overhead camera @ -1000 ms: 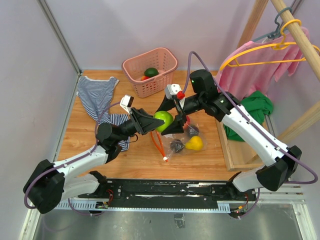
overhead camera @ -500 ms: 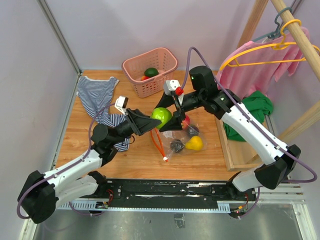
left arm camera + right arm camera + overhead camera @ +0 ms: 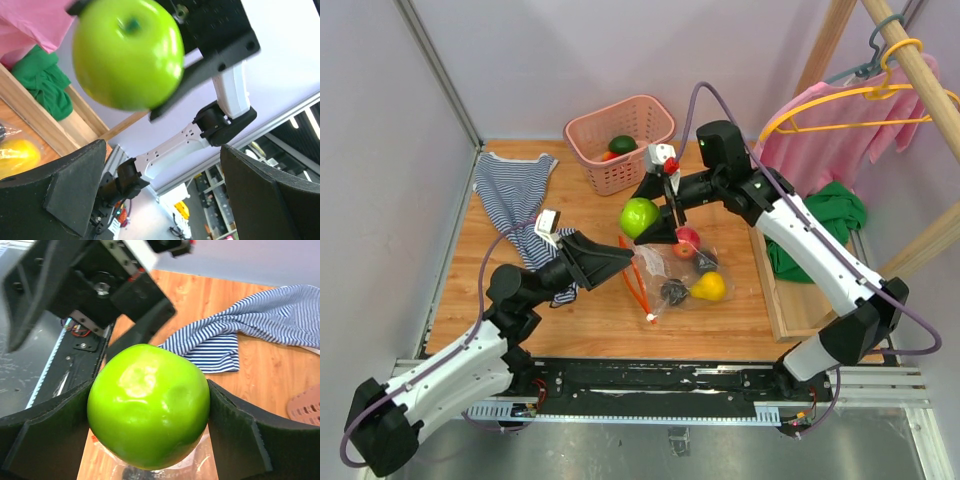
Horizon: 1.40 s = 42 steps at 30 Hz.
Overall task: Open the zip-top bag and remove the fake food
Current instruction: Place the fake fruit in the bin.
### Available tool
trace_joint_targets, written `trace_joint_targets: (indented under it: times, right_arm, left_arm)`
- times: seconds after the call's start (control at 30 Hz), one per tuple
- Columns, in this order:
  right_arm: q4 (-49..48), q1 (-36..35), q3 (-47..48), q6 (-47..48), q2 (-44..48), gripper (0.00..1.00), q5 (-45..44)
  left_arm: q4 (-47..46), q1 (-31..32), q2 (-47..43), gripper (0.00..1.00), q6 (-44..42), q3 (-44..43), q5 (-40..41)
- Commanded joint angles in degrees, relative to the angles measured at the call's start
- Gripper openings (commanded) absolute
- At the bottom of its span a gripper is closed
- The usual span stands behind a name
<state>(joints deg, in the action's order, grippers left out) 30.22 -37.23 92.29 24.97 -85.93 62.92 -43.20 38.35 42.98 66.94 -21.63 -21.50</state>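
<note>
The zip-top bag (image 3: 685, 275) lies flat on the table (image 3: 600, 325) a little right of centre, its red zip strip (image 3: 634, 285) toward the left arm. A red apple (image 3: 687, 240), a yellow piece (image 3: 710, 287) and two dark pieces (image 3: 673, 291) sit inside it or at its mouth; which, I cannot tell. The light green apple (image 3: 639, 216) is out of the bag and in the air high above its far left corner, pinched between the two fingers of the right gripper (image 3: 644, 224).

The main risk, as I judge it, is that grip: the fruit is smooth and round and the pads meet it only at its sides, so a quick swing or a slight loosening could let it slip. It would then drop onto the bag or roll across the wood.

The left gripper (image 3: 625, 262) hangs close beside the apple, fingers spread wide and holding nothing. The two arms are near each other here, and a careless move by either could knock the fruit loose or bump the fingers together. Nothing pins the bag down, so reaching in for the next piece may drag the crinkly plastic along instead of freeing the fruit.

The pink basket (image 3: 638, 165) stands just beyond, with the striped cloth (image 3: 515, 200) to the left; a low sweep could snag either
</note>
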Motion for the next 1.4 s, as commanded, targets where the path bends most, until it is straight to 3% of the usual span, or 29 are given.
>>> trace_joint_targets:
  times: [0.0, 0.3, 0.63, 1.0, 1.37]
  right_arm:
    - [-3.3, 2.1, 4.5, -1.8, -2.8, 0.30, -4.1]
    - [-6.4, 2.9, 14.9, -3.4, -13.1, 0.29, -18.7]
    - [-11.3, 3.7, 28.3, -6.7, -26.3, 0.27, -31.6]
    - [-20.4, 4.1, 35.2, -13.6, -37.1, 0.25, -49.0]
    - [-30.4, 4.1, 36.4, -16.9, -44.7, 0.32, -67.0]
  left_arm:
    - [6.9, 0.0, -5.5, 0.99, -6.3, 1.9, 1.1]
    - [27.5, 0.0, -17.3, 0.99, -17.3, 6.0, 11.8]
    - [38.2, -0.1, -22.4, 0.99, -20.6, 8.7, 18.3]
    - [43.1, -0.1, -25.5, 0.99, -21.7, 10.0, 21.7]
    - [42.4, 0.0, -24.4, 0.99, -22.0, 11.0, 22.9]
